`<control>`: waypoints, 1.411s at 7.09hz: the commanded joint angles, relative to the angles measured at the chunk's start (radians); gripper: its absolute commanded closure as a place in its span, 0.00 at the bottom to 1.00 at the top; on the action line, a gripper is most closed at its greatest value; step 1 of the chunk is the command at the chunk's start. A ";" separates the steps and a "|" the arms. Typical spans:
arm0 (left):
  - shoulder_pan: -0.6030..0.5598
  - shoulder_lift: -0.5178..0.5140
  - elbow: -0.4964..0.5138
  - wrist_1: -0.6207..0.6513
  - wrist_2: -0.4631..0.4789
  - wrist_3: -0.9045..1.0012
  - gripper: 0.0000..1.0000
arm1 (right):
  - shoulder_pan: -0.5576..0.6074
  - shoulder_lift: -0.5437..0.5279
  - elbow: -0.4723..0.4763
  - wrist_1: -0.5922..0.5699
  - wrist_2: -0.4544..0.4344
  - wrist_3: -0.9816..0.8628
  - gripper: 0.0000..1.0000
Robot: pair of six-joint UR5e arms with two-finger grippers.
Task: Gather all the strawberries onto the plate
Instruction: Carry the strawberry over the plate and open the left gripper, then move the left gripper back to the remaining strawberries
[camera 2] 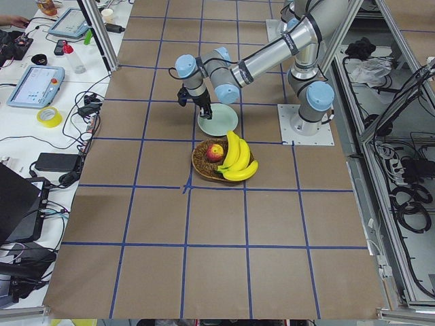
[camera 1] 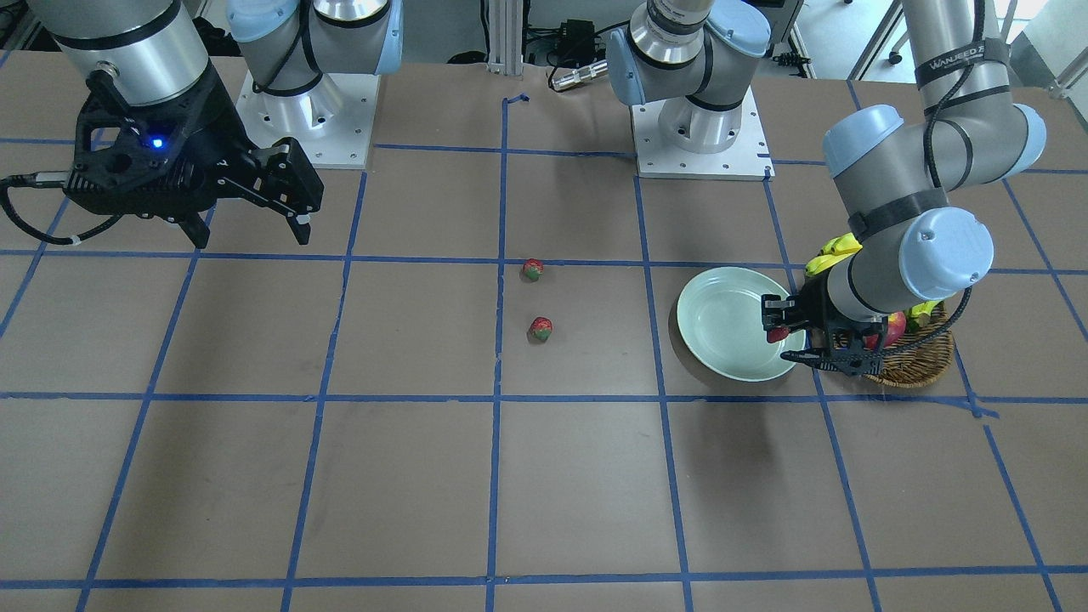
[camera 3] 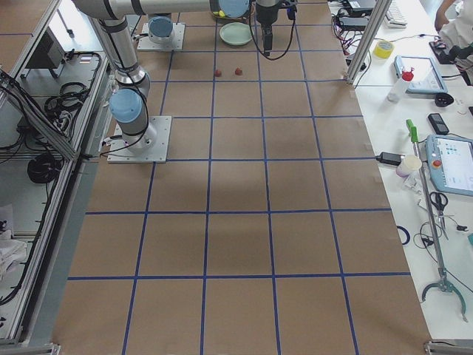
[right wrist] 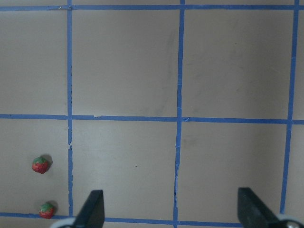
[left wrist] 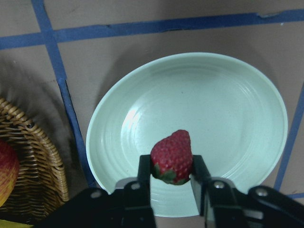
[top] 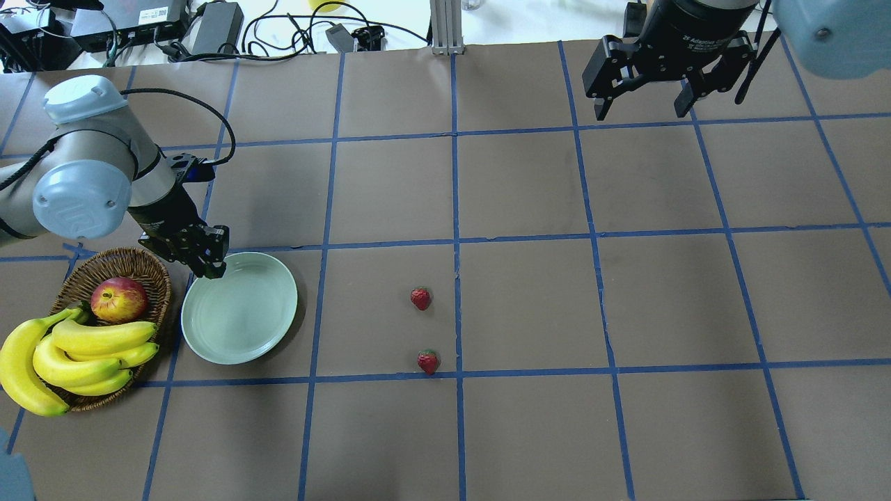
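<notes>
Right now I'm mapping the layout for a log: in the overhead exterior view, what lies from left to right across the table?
wicker basket → plate → two loose strawberries, about level with each other → right gripper

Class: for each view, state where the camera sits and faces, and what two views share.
Front-facing: across table, facing robot; left gripper over plate.
Overhead: behind robot, looking down; left arm, right gripper.
Exterior left: table's end; left arm nearest.
Exterior right: opposite end; right arm nearest.
Left wrist: down onto plate; fingers grip strawberry.
Right wrist: down onto table; open fingertips.
Shared: two loose strawberries, front-facing and overhead.
</notes>
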 commanded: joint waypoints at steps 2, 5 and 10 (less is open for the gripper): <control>0.000 0.012 -0.006 0.003 -0.010 0.014 0.36 | 0.000 -0.001 0.000 0.000 0.000 0.000 0.00; 0.000 0.001 -0.037 0.003 -0.013 0.030 0.00 | 0.000 -0.001 0.000 0.000 -0.002 0.000 0.00; -0.233 0.015 0.037 0.049 -0.053 -0.267 0.00 | 0.000 0.001 0.002 0.000 0.000 0.000 0.00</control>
